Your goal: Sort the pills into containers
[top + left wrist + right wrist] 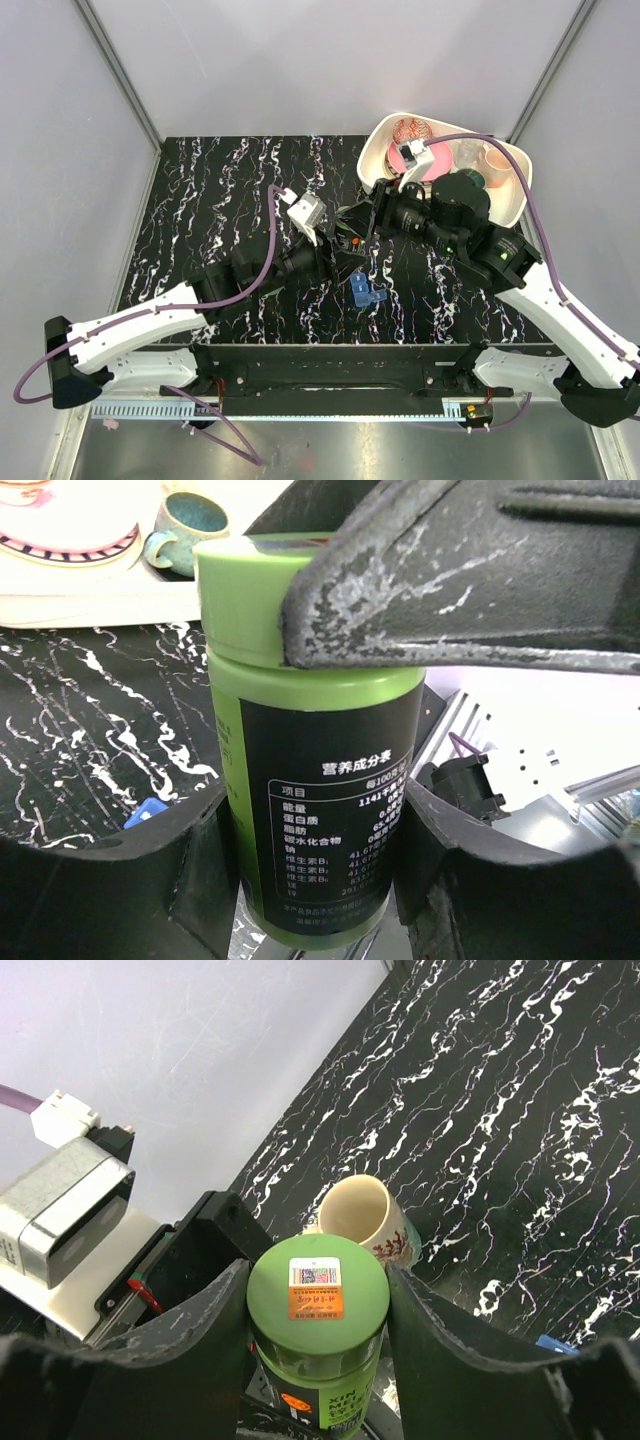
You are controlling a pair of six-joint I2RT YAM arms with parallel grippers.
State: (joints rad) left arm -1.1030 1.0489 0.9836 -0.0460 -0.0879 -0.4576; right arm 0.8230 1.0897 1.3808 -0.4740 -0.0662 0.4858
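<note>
Just on the near side of the green bottle (315, 770) lies the blue pill box (368, 293), probably light, thin plastic; its contents are too small to tell. The left gripper (310, 880) clamps the bottle's rigid, likely slick body. The right gripper (318, 1332) clamps its cap (318, 1285), the sensible place to twist. An empty beige mug (365, 1222) stands just beyond the bottle.

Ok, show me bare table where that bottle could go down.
Widest: the table's far-left stretch, between back edge and left arm. Smaller: between the pill box and right arm. Crowded: the centre, where left gripper and right gripper clamp the green bottle, and the white tray.
</note>
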